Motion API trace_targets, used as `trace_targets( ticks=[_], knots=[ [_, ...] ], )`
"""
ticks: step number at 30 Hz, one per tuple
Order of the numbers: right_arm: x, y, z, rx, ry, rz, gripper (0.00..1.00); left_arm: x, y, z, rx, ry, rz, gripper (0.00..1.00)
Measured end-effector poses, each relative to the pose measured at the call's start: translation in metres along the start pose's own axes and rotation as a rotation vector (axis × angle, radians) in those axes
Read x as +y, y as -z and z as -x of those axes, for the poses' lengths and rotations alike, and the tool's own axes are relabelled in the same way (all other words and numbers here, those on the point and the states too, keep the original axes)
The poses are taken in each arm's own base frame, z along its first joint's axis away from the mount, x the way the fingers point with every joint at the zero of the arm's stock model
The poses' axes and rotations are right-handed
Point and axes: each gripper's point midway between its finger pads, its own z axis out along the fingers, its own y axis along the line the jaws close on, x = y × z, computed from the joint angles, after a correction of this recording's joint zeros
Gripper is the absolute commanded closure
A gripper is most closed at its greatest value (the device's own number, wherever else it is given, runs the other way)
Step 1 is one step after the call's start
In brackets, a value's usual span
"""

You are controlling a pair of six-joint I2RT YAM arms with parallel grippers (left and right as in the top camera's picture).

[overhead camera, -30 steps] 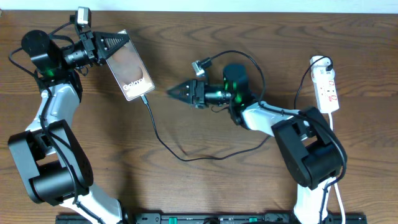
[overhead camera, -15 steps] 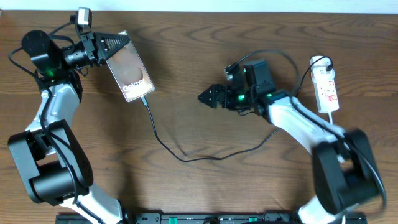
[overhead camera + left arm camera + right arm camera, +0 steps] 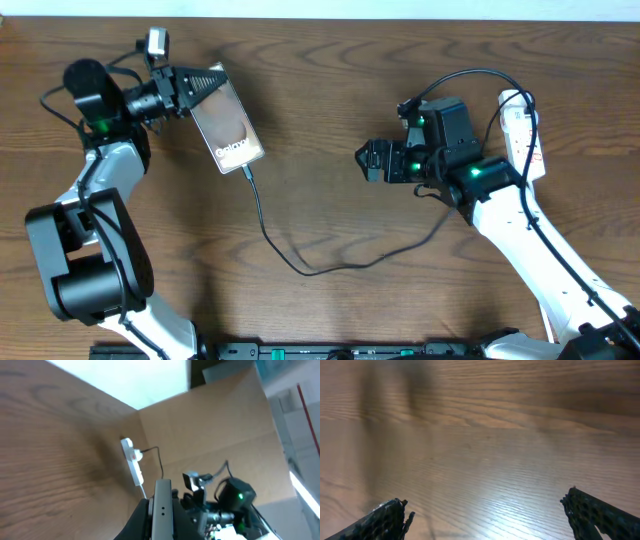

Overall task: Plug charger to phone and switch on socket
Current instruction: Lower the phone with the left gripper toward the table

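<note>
Brown wood-grain surface: your left claw is clamped on the flat dark phone, the thin black charger cable in its lower end. Only the left wrist view shows the phone edge-on. Your right claw gapes empty; its arm partly hides the white socket strip.

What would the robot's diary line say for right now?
left gripper: shut on phone | charger: tip at phone's lower end, looks plugged | right gripper: open, empty | socket: apart from it

The phone carries white lettering reading "Galaxy" (any further word is too small).
</note>
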Motion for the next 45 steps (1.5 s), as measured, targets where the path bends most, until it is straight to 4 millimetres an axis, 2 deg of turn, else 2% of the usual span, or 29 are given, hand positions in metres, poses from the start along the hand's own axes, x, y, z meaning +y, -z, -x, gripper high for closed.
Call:
trace_targets(
  ticks=[3,6,9,21,25,30,38,45],
  knots=[
    [-0.005,0.000,-0.003,0.009,-0.001,-0.023,0.01,0.026,0.001,-0.008,-0.036,0.085,0.037,0.93],
    [-0.007,0.000,-0.003,0.009,-0.001,-0.035,0.01,0.064,0.003,-0.021,-0.076,0.226,0.112,0.92],
    [-0.008,0.000,-0.003,0.009,-0.002,-0.039,0.01,0.089,0.006,-0.034,-0.098,0.313,0.190,0.92],
    [-0.009,0.000,-0.006,0.021,0.002,-0.048,0.01,0.157,0.029,-0.082,-0.092,0.413,0.538,0.93],
    [-0.010,0.000,-0.006,0.020,0.002,-0.049,0.01,0.172,0.036,-0.098,-0.064,0.416,0.656,0.92],
    [-0.010,0.000,-0.006,0.020,0.002,-0.050,0.01,0.182,0.029,-0.111,-0.020,0.386,0.746,0.93],
    [-0.011,0.000,-0.008,0.028,-0.001,-0.055,0.01,0.182,0.007,-0.124,0.049,0.333,0.776,0.93],
    [-0.011,0.000,-0.009,0.033,-0.002,-0.057,0.01,0.184,0.003,-0.138,0.089,0.352,0.820,0.93]
  ],
)
